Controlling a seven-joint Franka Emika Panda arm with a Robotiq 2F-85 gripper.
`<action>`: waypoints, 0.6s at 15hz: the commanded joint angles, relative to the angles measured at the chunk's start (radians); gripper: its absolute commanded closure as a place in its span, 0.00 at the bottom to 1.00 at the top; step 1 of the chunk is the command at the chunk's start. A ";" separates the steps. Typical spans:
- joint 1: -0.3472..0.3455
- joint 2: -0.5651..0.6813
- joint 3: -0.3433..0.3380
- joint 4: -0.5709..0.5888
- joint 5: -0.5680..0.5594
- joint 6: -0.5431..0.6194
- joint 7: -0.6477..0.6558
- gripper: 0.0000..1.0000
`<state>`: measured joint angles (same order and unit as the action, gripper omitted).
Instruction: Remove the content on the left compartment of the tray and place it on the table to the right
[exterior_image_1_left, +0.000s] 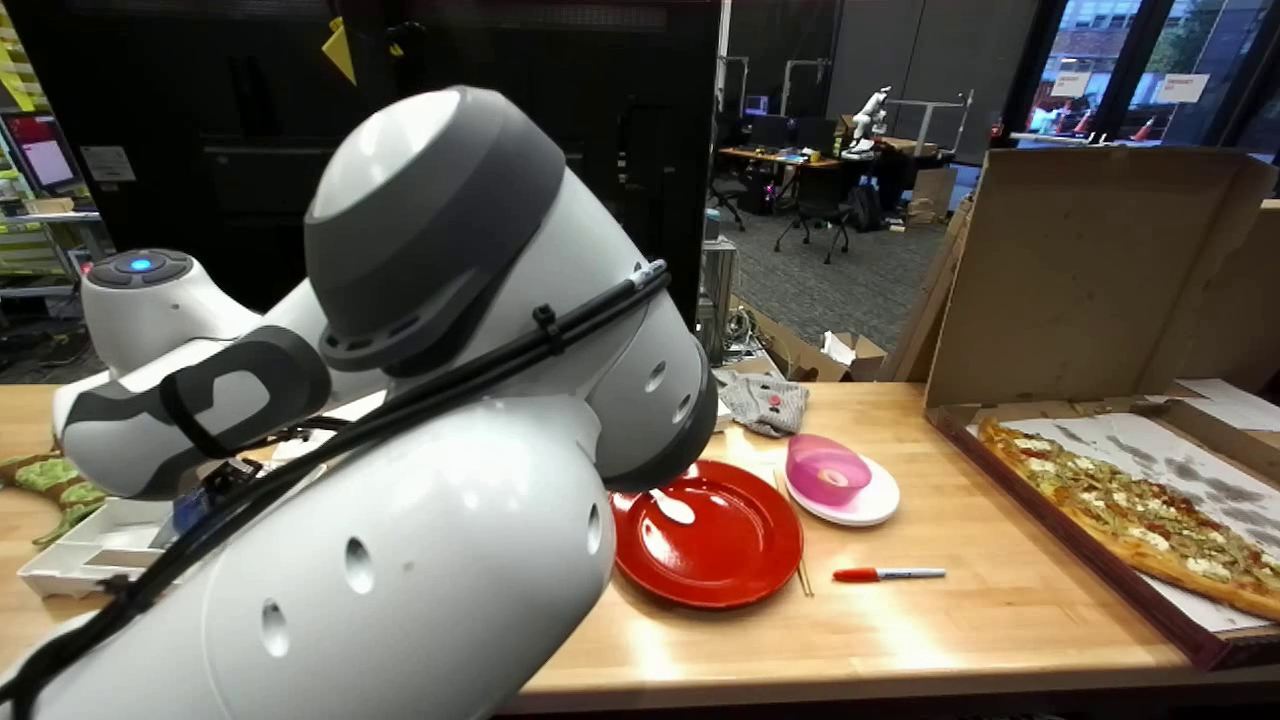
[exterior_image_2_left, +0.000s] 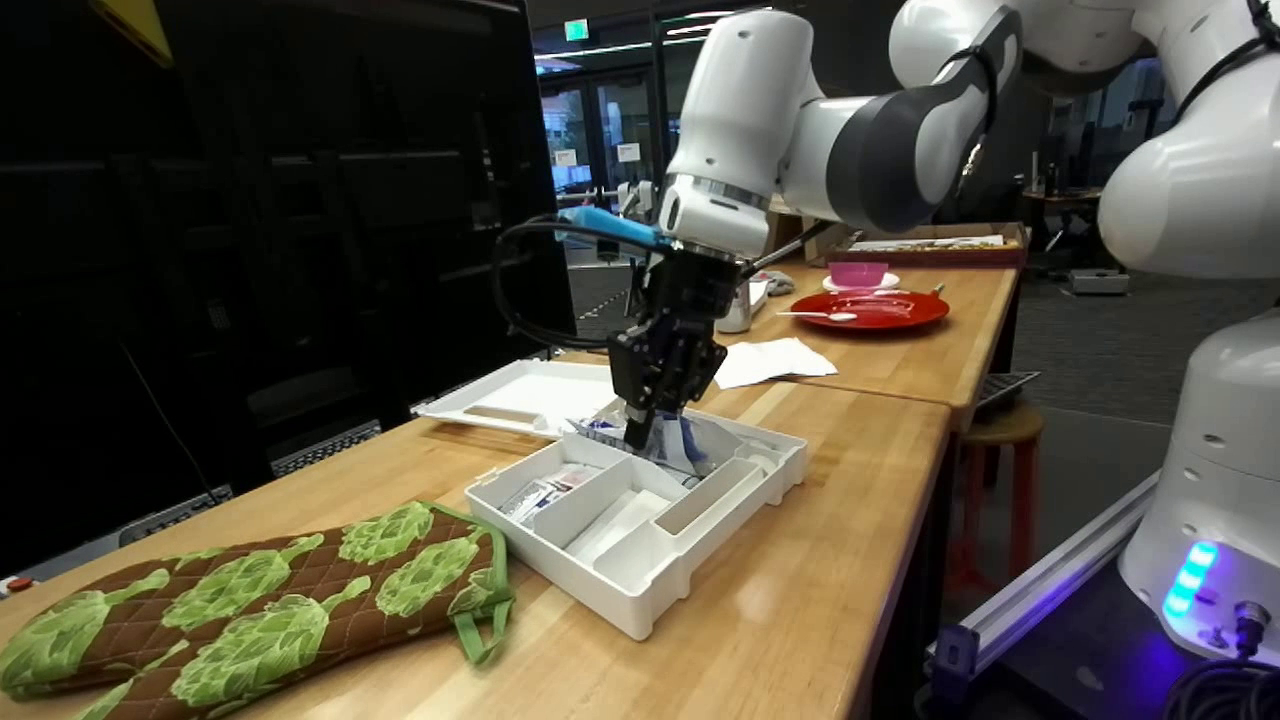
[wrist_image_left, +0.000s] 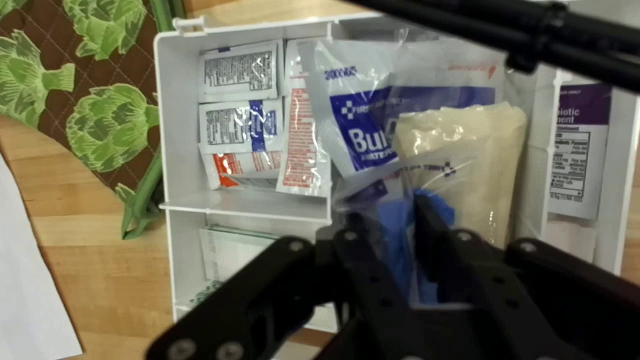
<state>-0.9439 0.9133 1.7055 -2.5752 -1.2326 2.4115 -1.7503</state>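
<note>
The white compartment tray (exterior_image_2_left: 560, 575) stands on the wooden table (exterior_image_2_left: 790, 590). It also shows in the wrist view (wrist_image_left: 270, 212). One compartment holds small sachets (wrist_image_left: 240, 125). The larger one holds a white and blue printed packet (wrist_image_left: 370, 120), a beige item in clear plastic (wrist_image_left: 465, 150) and a blue bagged item (wrist_image_left: 395, 225). My gripper (wrist_image_left: 390, 215) points down into this larger compartment. Its fingers stand a little apart with the blue bagged item between them. Whether they press on it I cannot tell. In an exterior view the gripper (exterior_image_2_left: 650, 430) is partly against the bags.
A brown and green oven mitt (exterior_image_2_left: 330, 590) lies beside the tray. A white lid (exterior_image_2_left: 530, 390) lies behind it. White paper (exterior_image_2_left: 770, 362), a red plate (exterior_image_1_left: 730, 545) with a spoon, a pink bowl (exterior_image_1_left: 825, 470), a marker (exterior_image_1_left: 890, 574) and a pizza box (exterior_image_1_left: 1080, 570) lie farther along.
</note>
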 joint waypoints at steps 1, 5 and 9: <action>0.023 -0.009 0.011 0.007 0.042 -0.009 -0.045 0.98; 0.032 -0.006 0.013 0.008 0.037 0.005 -0.064 0.97; 0.034 -0.007 0.038 -0.001 0.030 0.010 -0.076 0.97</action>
<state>-0.9169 0.9133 1.7105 -2.5740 -1.2208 2.4133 -1.8057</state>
